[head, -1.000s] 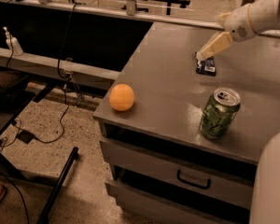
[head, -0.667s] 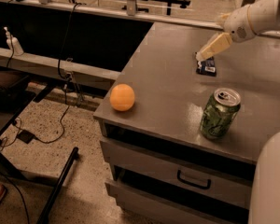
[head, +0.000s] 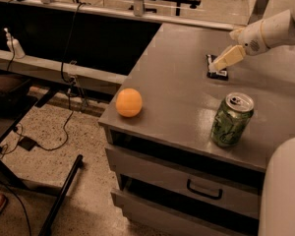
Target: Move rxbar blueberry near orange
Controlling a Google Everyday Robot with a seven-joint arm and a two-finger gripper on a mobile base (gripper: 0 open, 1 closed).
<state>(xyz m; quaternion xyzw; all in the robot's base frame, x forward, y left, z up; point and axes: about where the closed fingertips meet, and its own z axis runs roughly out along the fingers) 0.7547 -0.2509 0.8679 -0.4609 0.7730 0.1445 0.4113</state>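
Navy against grey: holds tool at bar, back of surface, well apart from orange; cannot tell open or closed. Risks slipping off flat wrapper or clipping can.

Green soda can upright on grey cabinet top — drawer handle below, cables on floor

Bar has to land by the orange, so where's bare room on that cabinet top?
Free: the stretch of cabinet top between the orange and the green can, and behind the orange toward the rxbar blueberry. Crowded: back right, where the gripper is at the bar.
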